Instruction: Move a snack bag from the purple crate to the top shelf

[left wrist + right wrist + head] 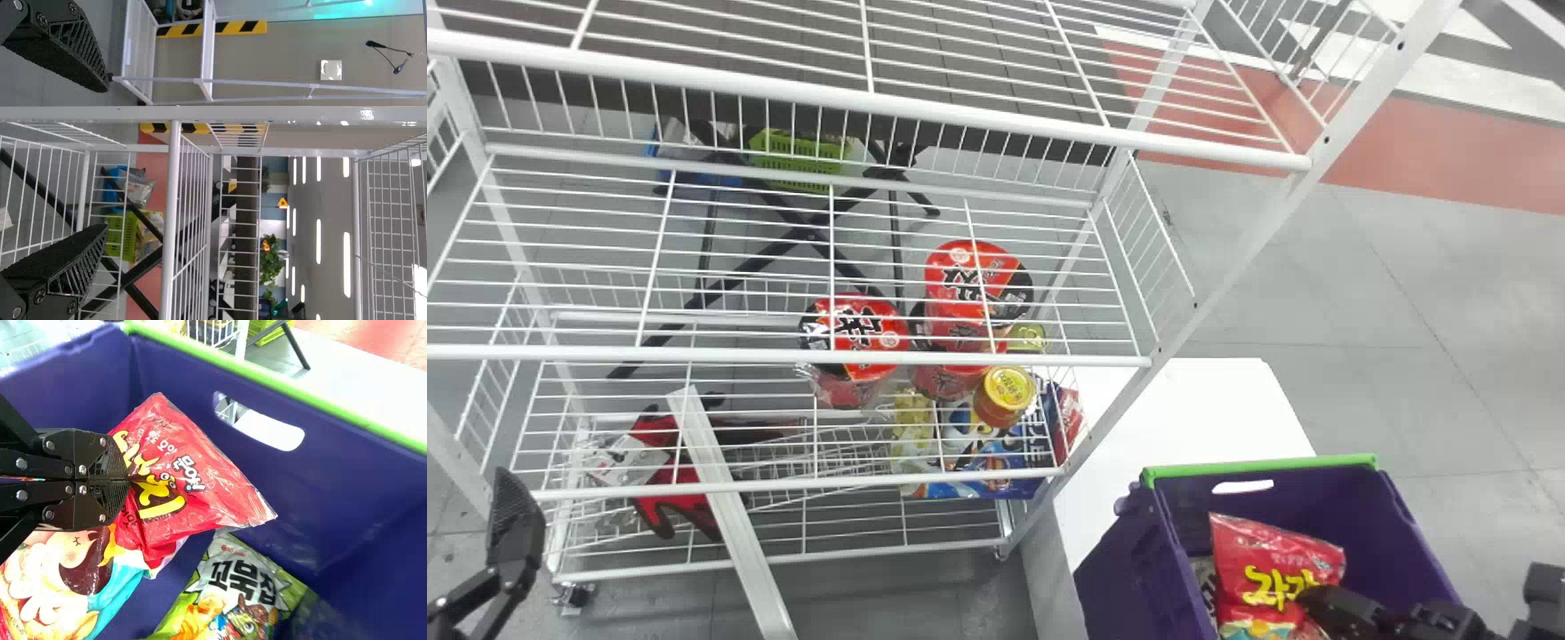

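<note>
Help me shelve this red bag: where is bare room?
Free: the top shelf behind its front rail; the shelf below, between its side panels; the white table beyond the crate's green rim. Crowded: lower right, around the red cups and yellow-lidded jar.

L claw [514, 538] held w/ fingers spread, facing white wire rack [172, 220]. Green basket [120, 235], blk crossed bars [152, 261] seen thru wires. Yellow/blk striped band [233, 28], leafy plant [270, 263] seen in bkgd.

Snack bags [1249, 556] in crate [1134, 569], right of shelves [694, 355]
</note>
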{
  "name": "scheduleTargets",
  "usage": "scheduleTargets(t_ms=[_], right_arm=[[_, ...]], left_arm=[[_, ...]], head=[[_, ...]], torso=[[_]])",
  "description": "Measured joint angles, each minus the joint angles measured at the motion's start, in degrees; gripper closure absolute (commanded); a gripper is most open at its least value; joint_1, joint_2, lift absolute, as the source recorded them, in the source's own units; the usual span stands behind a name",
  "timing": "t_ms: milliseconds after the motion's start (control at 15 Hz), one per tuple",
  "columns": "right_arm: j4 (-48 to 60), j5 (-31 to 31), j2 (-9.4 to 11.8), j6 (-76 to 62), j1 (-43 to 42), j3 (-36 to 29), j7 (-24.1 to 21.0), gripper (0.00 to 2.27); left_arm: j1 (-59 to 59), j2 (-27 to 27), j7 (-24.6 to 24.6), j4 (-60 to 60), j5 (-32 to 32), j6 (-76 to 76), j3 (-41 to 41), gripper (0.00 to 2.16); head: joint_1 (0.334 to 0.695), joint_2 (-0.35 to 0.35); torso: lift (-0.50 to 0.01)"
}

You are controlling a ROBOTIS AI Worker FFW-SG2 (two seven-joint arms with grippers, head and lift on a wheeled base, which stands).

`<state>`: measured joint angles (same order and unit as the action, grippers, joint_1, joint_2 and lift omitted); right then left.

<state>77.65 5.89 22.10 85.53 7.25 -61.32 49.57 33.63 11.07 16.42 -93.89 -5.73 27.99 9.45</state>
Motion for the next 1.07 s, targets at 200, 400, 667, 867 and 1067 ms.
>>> scheduleTargets(t_ms=[200,400,667,867,1067], right_arm=[[0.0,0.0,0.4,0.2,0.1,-0.6,0.0,2.25],[0.0,0.0,0.7,0.2,0.1,-0.8,0.0,2.25],[0.0,0.1,0.9,0.6,0.1,-0.8,0.0,2.25],[0.0,0.1,1.2,1.3,0.1,-1.0,0.0,2.25],[0.0,0.2,1.7,2.3,0.1,-1.4,0.0,2.25]], left_arm=[[-0.2,-0.1,0.0,0.1,-0.1,0.0,0.1,0.08],[-0.3,-0.2,0.0,0.1,-0.1,-0.1,0.1,0.08],[-0.3,-0.2,0.0,0.1,0.0,-0.2,0.1,0.08],[-0.2,-0.1,0.0,-0.2,0.0,-0.2,0.2,0.08],[-0.1,0.0,0.0,-0.3,0.1,-0.2,0.3,0.08]], head=[[0.695,-0.35],[0.695,-0.35],[0.695,-0.35],[0.695,-0.35],[0.695,-0.35]], torso=[[-0.307],[-0.295],[-0.279],[-0.267],[-0.255]])
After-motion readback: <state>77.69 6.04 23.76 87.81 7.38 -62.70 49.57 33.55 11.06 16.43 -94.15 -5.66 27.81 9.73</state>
